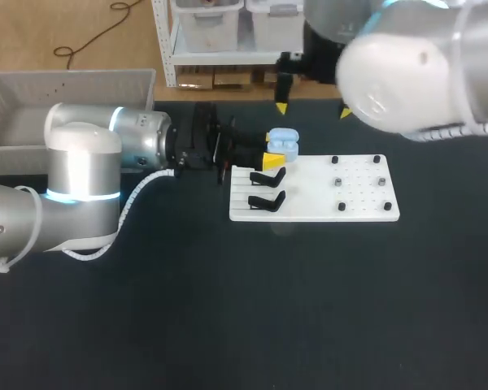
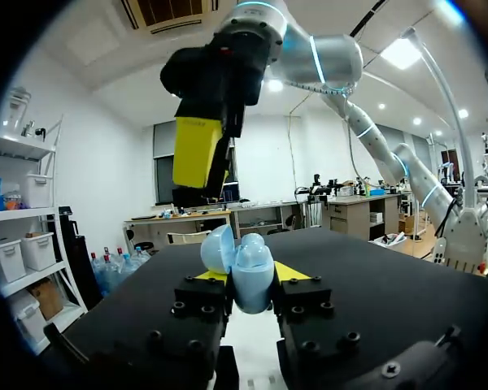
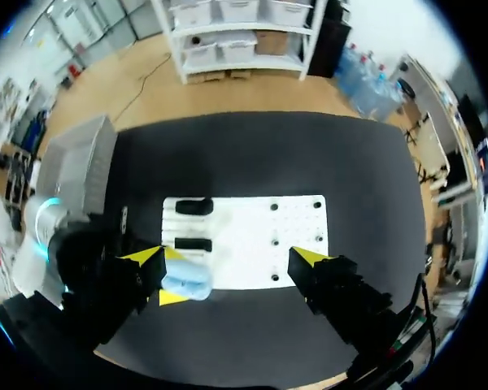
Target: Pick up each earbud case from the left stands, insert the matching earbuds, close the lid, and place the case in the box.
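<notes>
The left fingers clamp the pale blue earbud case from both sides, its lid hinged open; the case is held at the edge of the white board, just beside the two black stands; the right fingers are spread wide and empty, hanging above the case over the dark bench; a grey box sits at far left.

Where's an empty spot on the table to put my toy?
The wide dark mat on the near side of the white board is bare, and so is the strip at its peg end. It's crowded at the stands, where the left tool holds the blue case.
</notes>
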You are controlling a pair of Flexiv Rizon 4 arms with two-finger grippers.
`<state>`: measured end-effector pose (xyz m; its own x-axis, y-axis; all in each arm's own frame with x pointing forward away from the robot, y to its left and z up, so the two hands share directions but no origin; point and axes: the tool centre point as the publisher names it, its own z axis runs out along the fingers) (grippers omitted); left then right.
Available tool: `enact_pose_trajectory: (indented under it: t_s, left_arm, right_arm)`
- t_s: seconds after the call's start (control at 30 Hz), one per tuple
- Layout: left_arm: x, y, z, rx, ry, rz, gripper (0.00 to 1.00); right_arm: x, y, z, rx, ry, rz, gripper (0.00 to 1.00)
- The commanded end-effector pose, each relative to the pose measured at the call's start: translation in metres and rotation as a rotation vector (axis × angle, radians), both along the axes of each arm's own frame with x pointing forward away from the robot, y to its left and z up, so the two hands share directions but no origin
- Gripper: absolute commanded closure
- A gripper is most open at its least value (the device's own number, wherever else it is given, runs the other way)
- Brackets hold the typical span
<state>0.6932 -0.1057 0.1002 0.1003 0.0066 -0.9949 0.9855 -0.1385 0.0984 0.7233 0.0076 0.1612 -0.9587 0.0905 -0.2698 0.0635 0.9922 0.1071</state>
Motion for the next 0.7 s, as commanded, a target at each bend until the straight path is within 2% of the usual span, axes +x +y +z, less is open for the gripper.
enact_pose_trajectory:
  t_s: [0.03,0.47,0.7]
  left_arm:
    - [-0.001,0.000,0.000,0.001,-0.001,0.002,1.00]
    - [-0.001,0.000,0.000,0.001,-0.001,0.002,1.00]
    - [-0.001,0.000,0.000,0.001,-0.001,0.002,1.00]
  right_arm:
    - [0.002,-0.011,-0.009,0.014,-0.129,-0.017,0.00]
    - [0.031,-0.012,-0.030,-0.006,-0.072,-0.021,0.00]
    - [0.037,-0.008,-0.039,-0.008,-0.028,-0.001,0.00]
